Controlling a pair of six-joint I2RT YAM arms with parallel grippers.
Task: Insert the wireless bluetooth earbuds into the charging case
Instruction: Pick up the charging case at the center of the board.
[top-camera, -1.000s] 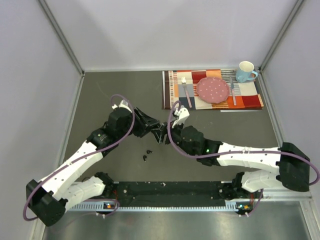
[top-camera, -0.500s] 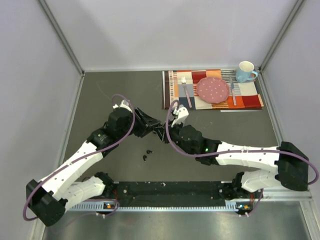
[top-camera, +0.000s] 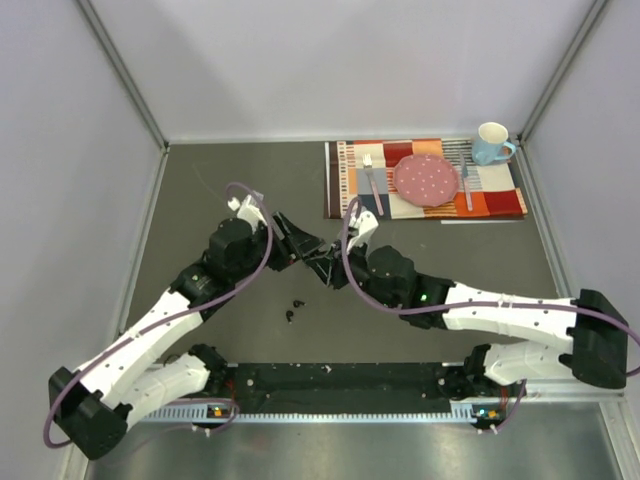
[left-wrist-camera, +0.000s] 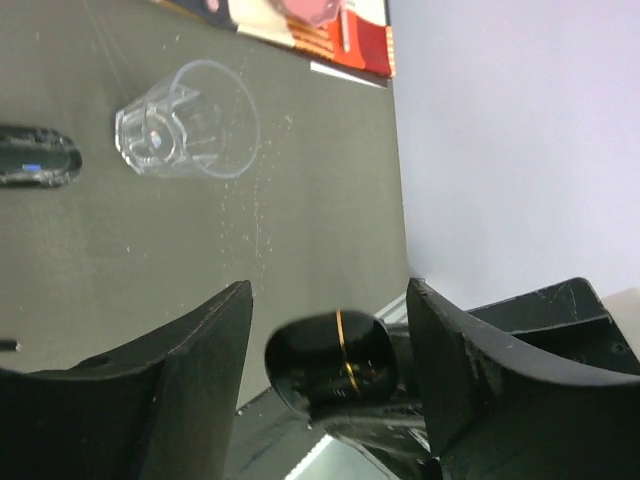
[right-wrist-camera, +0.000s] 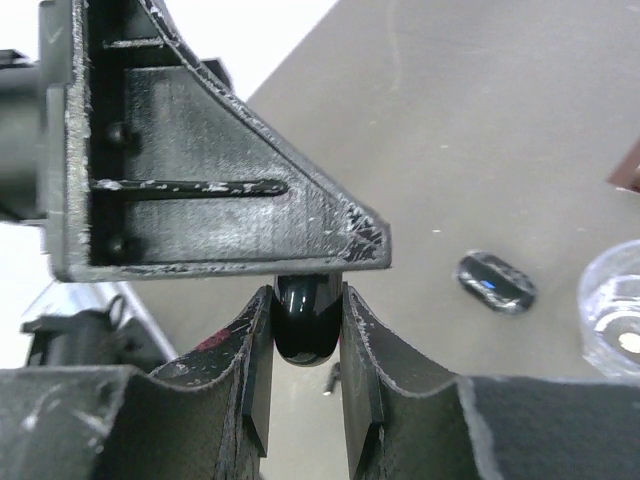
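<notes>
The right claw (right-wrist-camera: 305, 295) is closed on a glossy black oval charging case (right-wrist-camera: 305, 325), its two fingers pressed against the case's sides and holding it above the dark grey tabletop (top-camera: 220, 190), near the middle of the workspace. The left claw (left-wrist-camera: 328, 310) faces it with its fingers spread to either side of the same case; a gap shows on each side, so it is open and not gripping. One left finger (right-wrist-camera: 220, 190) lies just over the case's top in the right wrist view. Two tiny glossy black earbuds (top-camera: 294, 309) lie loose on the tabletop just in front of the claws, close to each other. Farther back, a clear plastic cup (left-wrist-camera: 185, 120) stands upright, and a second black oval case with a blue light (right-wrist-camera: 497, 282) lies beside it.
</notes>
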